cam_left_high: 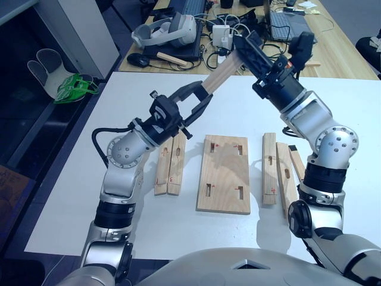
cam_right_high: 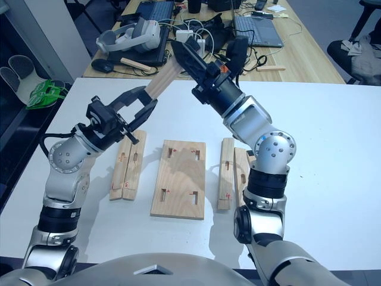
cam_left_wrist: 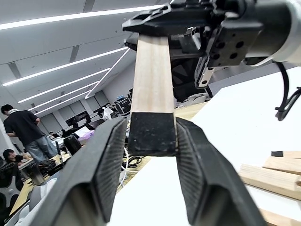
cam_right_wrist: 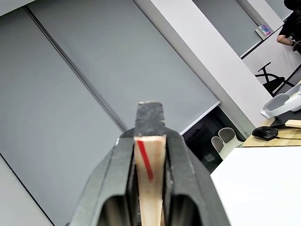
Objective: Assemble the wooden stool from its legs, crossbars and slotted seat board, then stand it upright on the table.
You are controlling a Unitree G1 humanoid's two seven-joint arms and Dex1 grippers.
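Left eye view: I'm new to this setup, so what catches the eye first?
A pale wooden bar hangs above the white table, the right end effector clamping its upper end, the left end effector at its black-capped lower end. Beneath lies the flat slotted wooden seat board.

- the left gripper (cam_left_wrist: pixel 151 141) has its two dark ribbed fingers (cam_left_wrist: pixel 106 169) pressed on either side of the black-capped end of a wooden crossbar (cam_left_wrist: pixel 151 70).
- the right gripper (cam_left_wrist: pixel 162 26) clamps the crossbar's far end.
- more wooden pieces (cam_left_wrist: pixel 277 174) lie flat on the white worktop (cam_left_wrist: pixel 244 122).
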